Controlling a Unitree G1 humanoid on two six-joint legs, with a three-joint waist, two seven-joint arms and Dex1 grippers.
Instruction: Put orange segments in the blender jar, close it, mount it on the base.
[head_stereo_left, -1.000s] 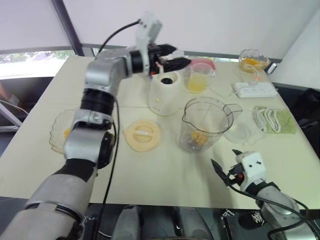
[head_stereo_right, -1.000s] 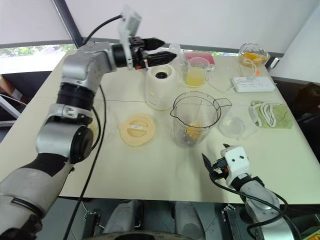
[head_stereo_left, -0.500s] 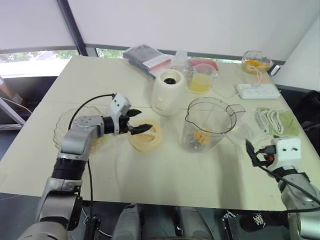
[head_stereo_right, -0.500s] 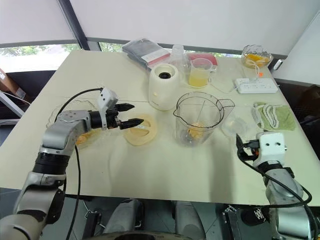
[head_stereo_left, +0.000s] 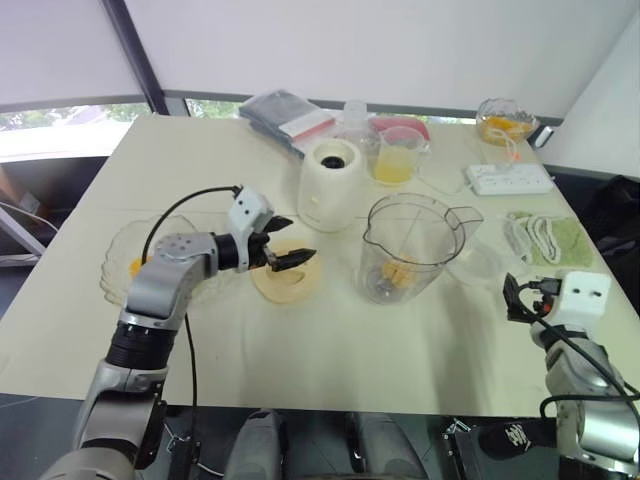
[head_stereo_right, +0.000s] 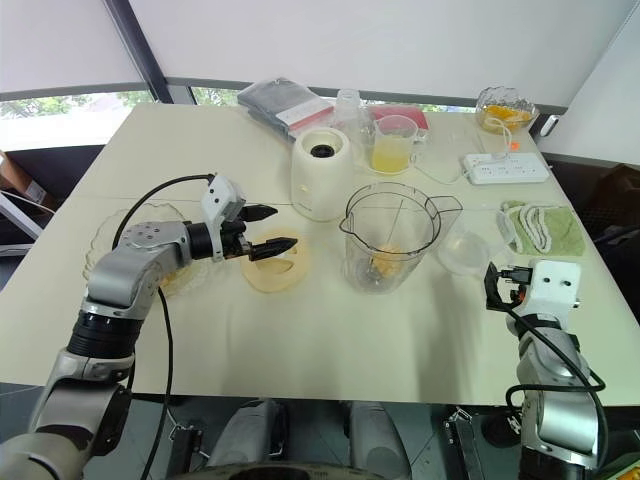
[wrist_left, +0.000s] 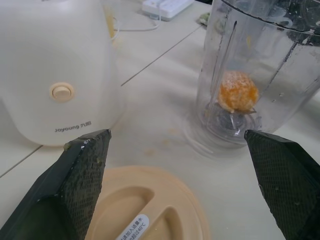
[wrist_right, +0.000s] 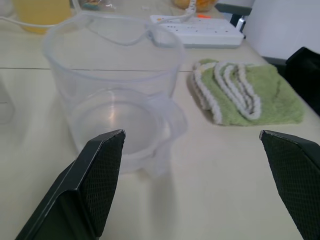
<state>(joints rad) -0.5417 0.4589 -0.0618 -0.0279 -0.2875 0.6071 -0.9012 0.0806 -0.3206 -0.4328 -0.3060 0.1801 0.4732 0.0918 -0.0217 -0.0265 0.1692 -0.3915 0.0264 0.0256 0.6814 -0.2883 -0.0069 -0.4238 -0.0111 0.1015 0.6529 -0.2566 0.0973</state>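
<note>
The blender jar (head_stereo_left: 408, 250) held an orange segment (wrist_left: 238, 91). The left gripper (head_stereo_right: 286, 226) gaped over the lid (head_stereo_left: 284, 282), and the right gripper (wrist_right: 191, 134) gaped facing a clear cup (wrist_right: 112, 95).

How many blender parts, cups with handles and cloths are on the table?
Blender parts: 3 (jar, lid, base)
Cups with handles: 2 (juice cup, empty cup)
Cloths: 1 (cloth)
Total: 6

Bright, even daylight throughout. The clear plastic blender jar (head_stereo_left: 410, 250) casts only a faint shadow at its foot; pale glints streak its wall.
</note>
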